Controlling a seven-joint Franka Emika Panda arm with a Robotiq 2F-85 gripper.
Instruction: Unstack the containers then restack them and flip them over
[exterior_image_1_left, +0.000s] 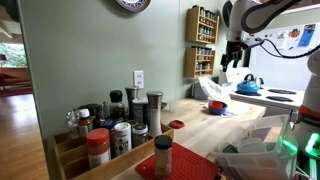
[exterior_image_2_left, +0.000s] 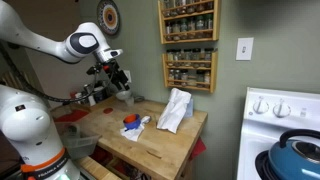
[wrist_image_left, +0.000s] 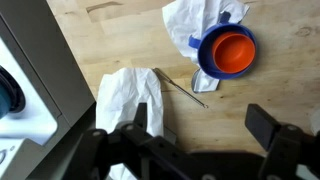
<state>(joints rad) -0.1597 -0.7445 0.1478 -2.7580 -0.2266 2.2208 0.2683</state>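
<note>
**Entry 1: gripper** (wrist_image_left: 197, 135). The Robotiq pincer is released. Its jaws stand wide apart with nothing between them, and the wrist view shows the wood below with several things on it. In an exterior view (exterior_image_2_left: 120, 80) it hangs high above the wooden counter (exterior_image_2_left: 165, 145), well apart from everything on it. Judged reason: the spread suits taking a rim, and the height keeps the stack in the wrist camera's sight.

**Entry 2: orange container** (wrist_image_left: 233, 52), nested inside the **blue container** (wrist_image_left: 207, 62). Both have their mouths up. In the wrist view the stack lies at 1 o'clock from the gap between the jaws. It rests on crumpled white paper (wrist_image_left: 195, 20), which pokes out at its 11 o'clock side. Judged state: the pair is nested and untouched, so unstacking has not begun. The inner rim stands exposed as the likely place to take hold.

**Entry 3: white cloth** (wrist_image_left: 128, 95). It stands upright on the wood at 10 o'clock from the jaw gap. A thin rod (wrist_image_left: 180, 88) lies slantwise between it and the stack, touching neither container.

**Entry 4: stove** (exterior_image_2_left: 265, 105) with blue kettle (exterior_image_2_left: 297, 155). It stands beside the counter, clear of the work.

**Hazard note:** the paper under the stack may slide or lift with the blue container.
</note>
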